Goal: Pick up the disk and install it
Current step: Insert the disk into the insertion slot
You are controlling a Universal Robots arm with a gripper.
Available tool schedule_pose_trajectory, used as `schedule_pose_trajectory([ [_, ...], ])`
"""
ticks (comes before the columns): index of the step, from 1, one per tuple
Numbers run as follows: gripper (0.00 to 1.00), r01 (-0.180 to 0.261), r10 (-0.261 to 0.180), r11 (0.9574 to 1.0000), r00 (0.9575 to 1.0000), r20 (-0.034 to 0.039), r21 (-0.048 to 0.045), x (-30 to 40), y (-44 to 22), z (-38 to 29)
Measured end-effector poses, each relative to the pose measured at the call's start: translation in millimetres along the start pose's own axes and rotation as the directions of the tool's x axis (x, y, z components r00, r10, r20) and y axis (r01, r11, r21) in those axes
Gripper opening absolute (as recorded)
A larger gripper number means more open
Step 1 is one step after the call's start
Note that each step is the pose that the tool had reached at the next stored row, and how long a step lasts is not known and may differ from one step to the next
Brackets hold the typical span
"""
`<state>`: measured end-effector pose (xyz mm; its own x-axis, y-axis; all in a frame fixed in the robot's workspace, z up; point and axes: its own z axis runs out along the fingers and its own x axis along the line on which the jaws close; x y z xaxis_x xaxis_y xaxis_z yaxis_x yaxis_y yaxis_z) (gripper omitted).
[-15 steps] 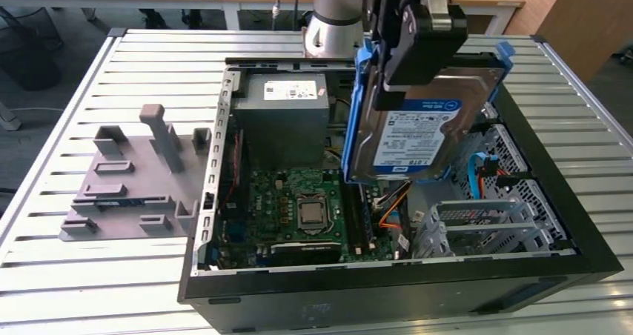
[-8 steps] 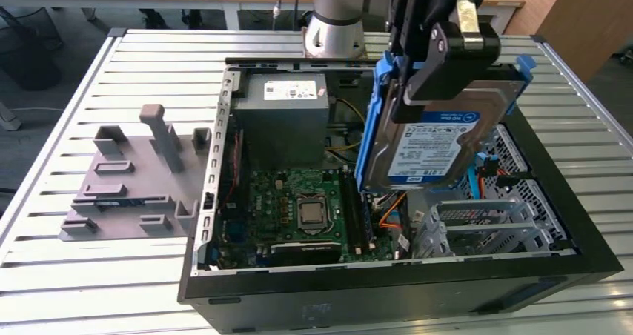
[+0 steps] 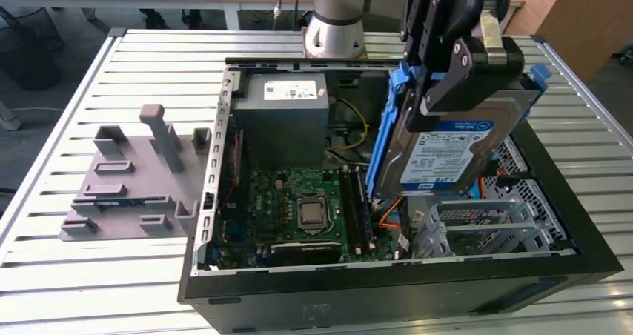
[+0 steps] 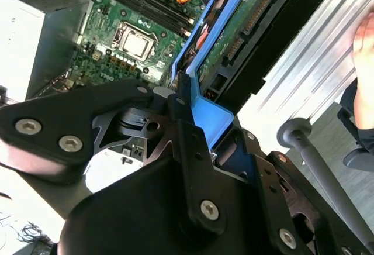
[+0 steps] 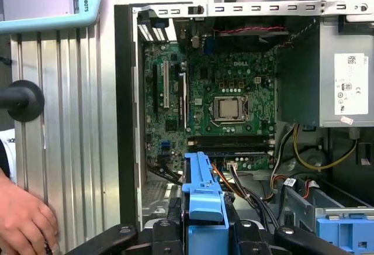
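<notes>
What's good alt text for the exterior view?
The gripper, shut on the disk, holds it tilted over the open computer case, toward the exterior view's right. A motherboard lies inside; a grey fixture sits on the table at the exterior view's left.

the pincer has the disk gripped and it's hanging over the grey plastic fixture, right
Not quite. The pincer grips the disk over the open computer case, not the grey fixture, which sits beside the case at the exterior view's left.
</notes>
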<state>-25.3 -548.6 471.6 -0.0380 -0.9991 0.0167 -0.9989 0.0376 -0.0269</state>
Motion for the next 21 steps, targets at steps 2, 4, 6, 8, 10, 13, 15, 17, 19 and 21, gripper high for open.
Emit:
schedule_pose_trajectory([
  [2,0.36,0.000,0.000,1.0000,1.0000,0.0000,0.0000,0.5,0.0,0.0],
  [4,0.36,0.000,0.000,1.0000,1.0000,-0.0002,0.0000,0.5,-0.1,0.0],
  [6,0.36,0.000,0.000,1.0000,1.0000,-0.0013,0.0000,1.1,-1.1,0.2],
  [8,0.36,0.000,0.000,1.0000,1.0000,-0.0030,0.0000,2.9,-3.4,0.9],
  [10,0.36,0.000,0.000,1.0000,1.0000,-0.0032,0.0002,4.7,-8.9,2.2],
  [13,0.36,0.000,0.000,1.0000,1.0000,-0.0037,0.0001,6.1,-20.0,4.4],
  [15,0.36,0.000,0.000,1.0000,1.0000,-0.0038,0.0001,7.3,-25.5,6.2],
  [17,0.36,0.000,0.000,1.0000,1.0000,-0.0038,0.0001,9.1,-27.4,7.9],
  [19,0.36,0.000,0.000,1.0000,1.0000,-0.0039,0.0001,10.5,-28.2,9.0],
  [21,0.36,0.000,0.000,1.0000,1.0000,-0.0043,0.0001,10.7,-29.2,9.6],
])
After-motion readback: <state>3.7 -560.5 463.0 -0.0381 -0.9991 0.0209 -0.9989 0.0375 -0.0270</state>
